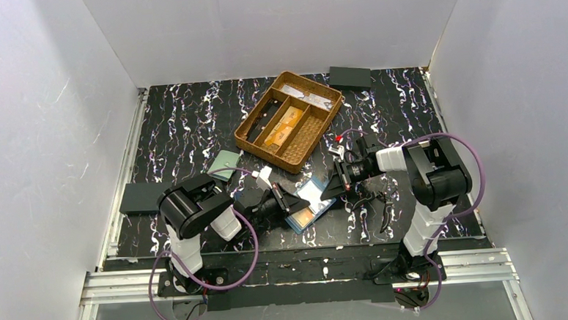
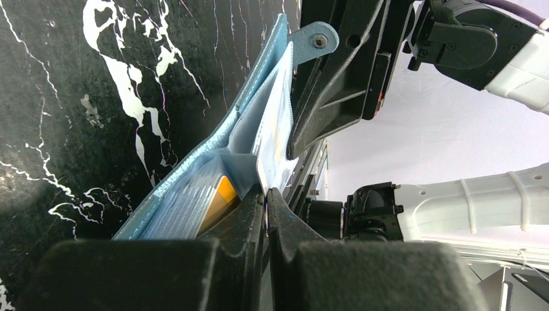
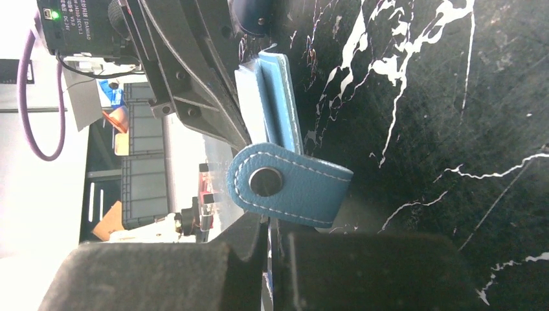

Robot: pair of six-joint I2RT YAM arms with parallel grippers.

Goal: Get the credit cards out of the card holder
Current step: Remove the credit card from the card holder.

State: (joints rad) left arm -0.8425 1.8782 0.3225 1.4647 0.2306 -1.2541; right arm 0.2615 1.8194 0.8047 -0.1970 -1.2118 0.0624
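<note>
The card holder (image 1: 311,201) lies open near the table's (image 1: 184,121) front edge. The left end effector (image 2: 267,194) is pinched shut on its inner pocket panel, the right end effector (image 3: 272,223) shut on its snap-tab flap (an orange credit card (image 2: 224,193) shows inside). A wicker tray (image 1: 303,138) crowds just behind and a pale green wallet (image 1: 226,163) lies at left. Bare table remains at the left rear.

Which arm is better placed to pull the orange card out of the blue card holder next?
Left, probably. The left gripper, shut, sits beside the pocket where the orange credit card shows; the right gripper, also shut, is at the snap tab end of the card holder, away from that card.
</note>
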